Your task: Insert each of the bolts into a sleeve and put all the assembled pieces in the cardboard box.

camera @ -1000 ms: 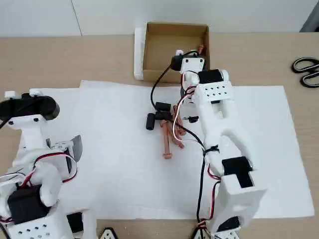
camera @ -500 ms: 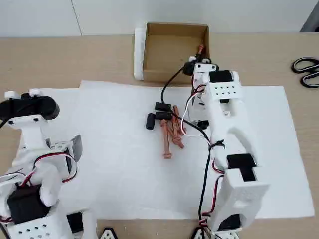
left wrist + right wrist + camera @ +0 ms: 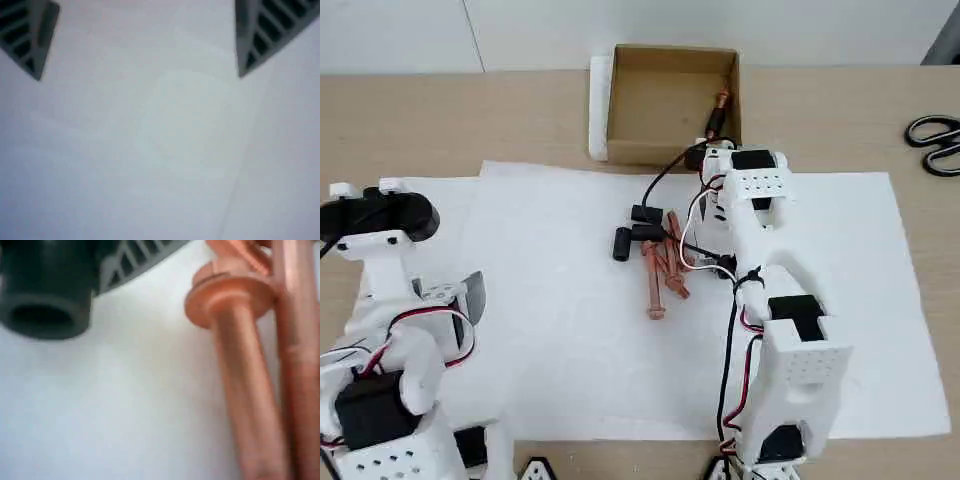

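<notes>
Seen from above, a cardboard box (image 3: 655, 100) sits at the far side of a wooden surface (image 3: 420, 120). One bolt-and-sleeve piece (image 3: 720, 106) lies inside, against its right wall. On a white paper sheet (image 3: 570, 330) just in front of the box, three black sleeves (image 3: 644, 213) lie touching a cluster of copper bolts (image 3: 660, 270). The right arm (image 3: 760, 200) extends over the sheet just beside this pile. Its wrist camera sees a sleeve's open end and two bolts close up. Whether the right jaws are apart or together I cannot tell. The left arm (image 3: 395, 330) is folded at the sheet's left edge. The left jaws are wide apart, fingertips (image 3: 27, 35) above bare paper. Scissors (image 3: 935, 145) lie at the far right.
</notes>
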Motion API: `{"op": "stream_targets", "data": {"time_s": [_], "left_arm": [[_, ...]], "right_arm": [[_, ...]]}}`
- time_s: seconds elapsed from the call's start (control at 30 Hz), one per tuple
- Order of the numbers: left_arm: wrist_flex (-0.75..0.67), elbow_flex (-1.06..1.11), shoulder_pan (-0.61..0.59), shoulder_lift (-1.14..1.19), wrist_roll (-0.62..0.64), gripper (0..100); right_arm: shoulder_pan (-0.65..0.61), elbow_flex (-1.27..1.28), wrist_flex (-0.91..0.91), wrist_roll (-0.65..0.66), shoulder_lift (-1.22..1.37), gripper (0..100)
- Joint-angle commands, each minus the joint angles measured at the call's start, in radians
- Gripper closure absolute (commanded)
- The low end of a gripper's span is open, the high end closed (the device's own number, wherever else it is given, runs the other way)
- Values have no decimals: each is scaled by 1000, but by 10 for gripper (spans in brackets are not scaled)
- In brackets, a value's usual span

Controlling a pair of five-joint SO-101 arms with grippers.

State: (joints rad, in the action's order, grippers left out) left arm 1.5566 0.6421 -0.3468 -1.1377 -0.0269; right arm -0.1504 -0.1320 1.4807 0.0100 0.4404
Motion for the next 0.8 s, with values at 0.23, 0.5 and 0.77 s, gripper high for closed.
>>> {"op": "stream_targets", "data": {"time_s": [0.23,0.5,0.77], "left_arm": [[5,-8,2,-11,-2,763],[5,-8,2,-11,-2,763],[5,-8,2,-11,-2,763]], "right_arm": [[4,-9,1,3,-13,877],[-25,-9,5,5,-15,876],[-59,-9,1,5,-15,861]]}}
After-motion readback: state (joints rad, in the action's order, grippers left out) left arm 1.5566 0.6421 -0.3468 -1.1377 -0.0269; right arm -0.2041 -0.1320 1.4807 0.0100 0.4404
